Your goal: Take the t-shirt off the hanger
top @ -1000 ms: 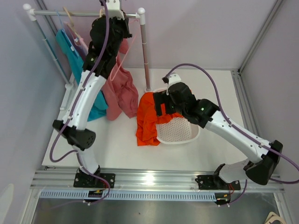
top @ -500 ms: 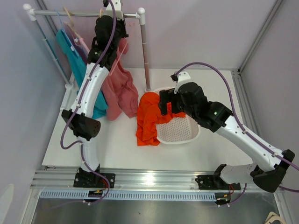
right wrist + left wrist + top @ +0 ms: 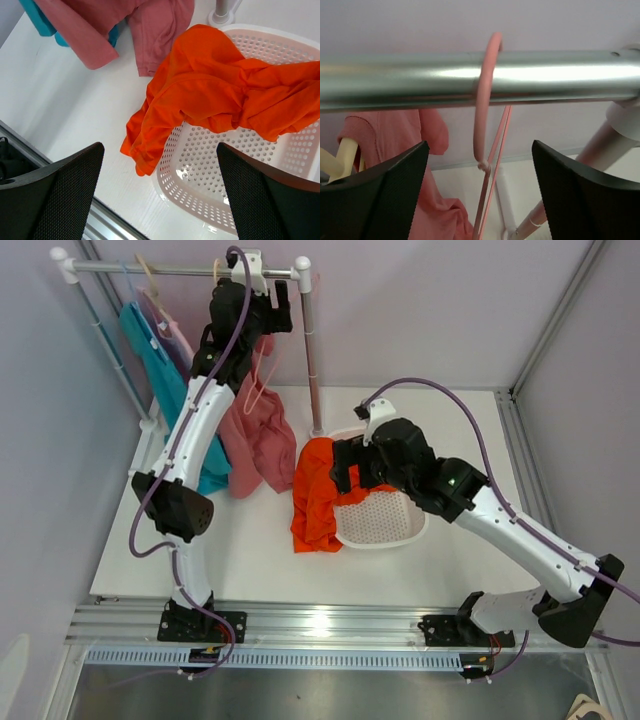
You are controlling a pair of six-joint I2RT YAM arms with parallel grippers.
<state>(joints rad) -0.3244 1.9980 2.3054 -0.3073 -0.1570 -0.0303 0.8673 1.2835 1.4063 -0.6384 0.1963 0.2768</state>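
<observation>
Left wrist: "Shirt off?"
"Looks done: bare pink plastic hanger (image 3: 479, 115) on the steel rail (image 3: 395, 77), left pincer (image 3: 479, 150) apart around it; orange t-shirt (image 3: 210, 95) drapes white perforated basket (image 3: 280, 165) below right pincer (image 3: 160, 150), also apart."

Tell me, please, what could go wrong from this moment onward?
The open left gripper straddles the pink plastic hanger's hook on the shiny metal rail; backing away could snag it. The orange t-shirt droops over the white perforated basket's rim onto the table and might slide out.
</observation>
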